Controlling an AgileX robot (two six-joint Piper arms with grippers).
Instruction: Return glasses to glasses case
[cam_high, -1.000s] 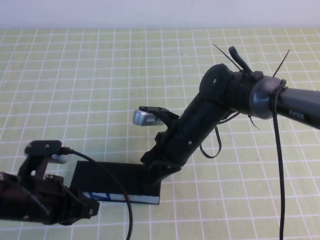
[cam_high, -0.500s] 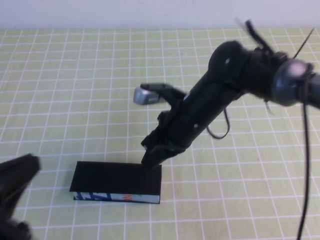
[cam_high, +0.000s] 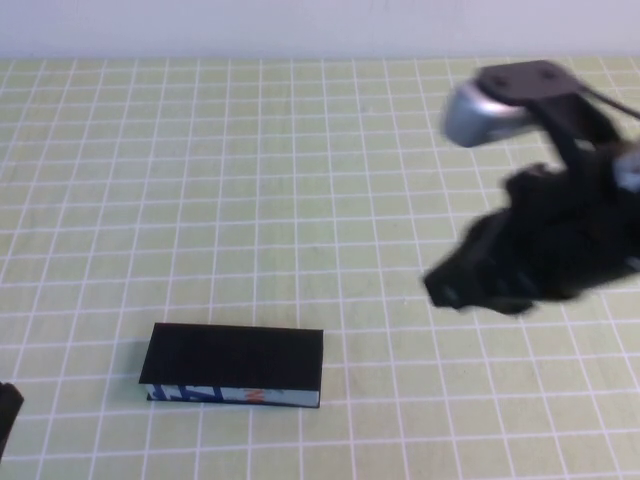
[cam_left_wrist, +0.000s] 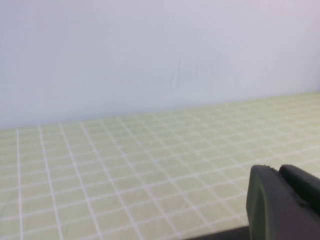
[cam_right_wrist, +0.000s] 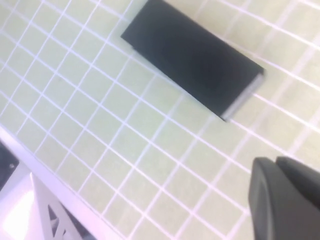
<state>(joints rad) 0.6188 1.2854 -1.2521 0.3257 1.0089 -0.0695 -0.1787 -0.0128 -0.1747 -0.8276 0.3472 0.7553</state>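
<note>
Left gripper (cam_high: 5, 410): only a dark sliver shows at the counter's near left corner in the high view; a dark fingertip is visible in its own wrist view, and the gripper is clenched shut

Counter (cam_high: 250, 180): flat surface under a pale green mat ruled with a white grid, backed by a plain white wall along its far edge

Glasses case (cam_high: 232, 364): flat rectangular black box, matte top, lid down and lying flush. Its front edge, facing the near side, carries a printed band in blue and white with a small orange mark. It lies flat on the mat toward the near edge, left of centre, long side parallel to the near edge, nothing touching it. In the right wrist view it shows as a plain dark slab (cam_right_wrist: 192, 55) with a pale, light-edged short end

Glasses: not visible in any view; with the lid shut, the contents of the case cannot be seen

Right gripper (cam_high: 450, 285): black, blurred, held above the mat toward the right edge, well apart from the case, tip pointing left. A silver-grey wrist camera housing (cam_high: 480, 110) sits above it. Clenched shut; it grasps nothing visible
</note>
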